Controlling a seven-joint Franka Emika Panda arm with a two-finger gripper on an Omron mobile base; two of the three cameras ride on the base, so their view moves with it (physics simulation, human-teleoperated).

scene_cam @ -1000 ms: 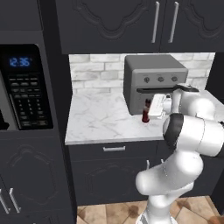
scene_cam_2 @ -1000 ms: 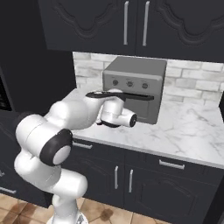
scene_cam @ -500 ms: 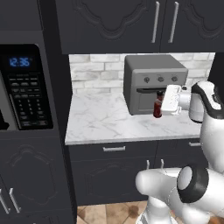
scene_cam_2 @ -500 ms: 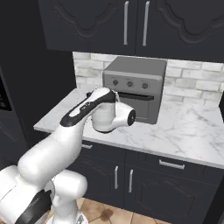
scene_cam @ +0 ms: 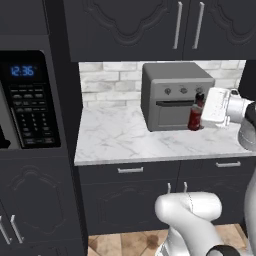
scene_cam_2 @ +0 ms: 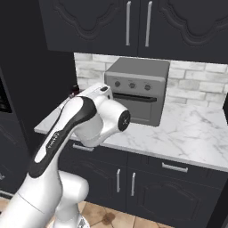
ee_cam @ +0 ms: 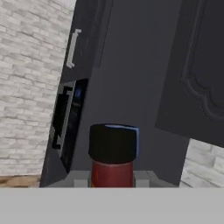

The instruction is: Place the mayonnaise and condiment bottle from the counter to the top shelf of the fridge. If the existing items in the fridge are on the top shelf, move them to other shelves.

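We can read only one thing: blue digits "12:36" on the microwave's display [scene_cam: 22, 70], above its keypad.

Stone, metal and dark red gloss

Beside the matt grey metal toaster oven [scene_cam: 175, 95], the condiment bottle [scene_cam: 195, 113] is showing glossy dark red; the counter [scene_cam: 130, 137] below is gleaming like polished veined marble.

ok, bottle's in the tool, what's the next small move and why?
Probably carry it clear of the counter toward the fridge. The tool is shut on the slim dark red condiment bottle with a black cap, which appears lifted in front of the grey toaster oven, above the white-grey marble counter. The fridge's position isn't visible yet.
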